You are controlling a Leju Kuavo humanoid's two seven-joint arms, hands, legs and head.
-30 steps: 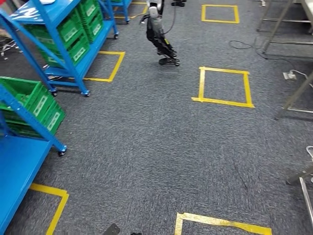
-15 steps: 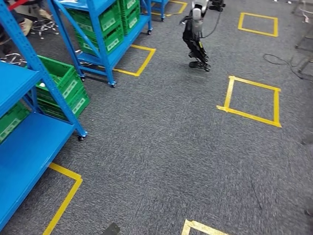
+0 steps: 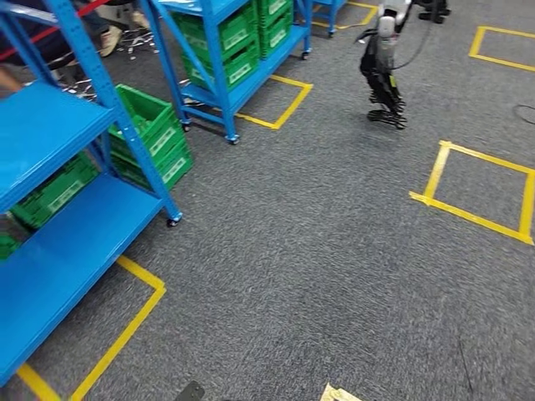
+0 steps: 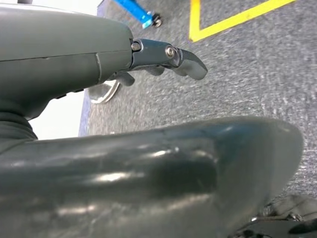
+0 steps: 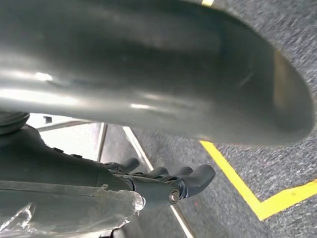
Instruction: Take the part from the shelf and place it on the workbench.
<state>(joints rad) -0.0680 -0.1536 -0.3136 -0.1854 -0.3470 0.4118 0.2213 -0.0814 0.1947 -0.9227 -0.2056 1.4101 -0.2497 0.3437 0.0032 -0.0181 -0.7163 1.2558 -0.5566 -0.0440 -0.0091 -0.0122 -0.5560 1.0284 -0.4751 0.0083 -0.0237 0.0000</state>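
We see the blue shelf (image 3: 69, 159) at left of the head frame, green bins (image 3: 155, 134) behind it; part itself too small to tell. Left hand (image 4: 112, 99) and right hand (image 5: 142, 148) empty, fingers straight, apart from thumb, over grey carpet (image 3: 303, 251).

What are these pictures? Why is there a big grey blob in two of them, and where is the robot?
You are looking through the robot's own eyes. One camera sits high on its body and looks down at the grey carpet, the blue shelves with green crates, and yellow tape squares. Another robot stands farther off. The other two cameras sit on its wrists. The big grey blob is a thumb, seen close up. The left robot hand and the right robot hand hold nothing; their fingers are spread above the floor.
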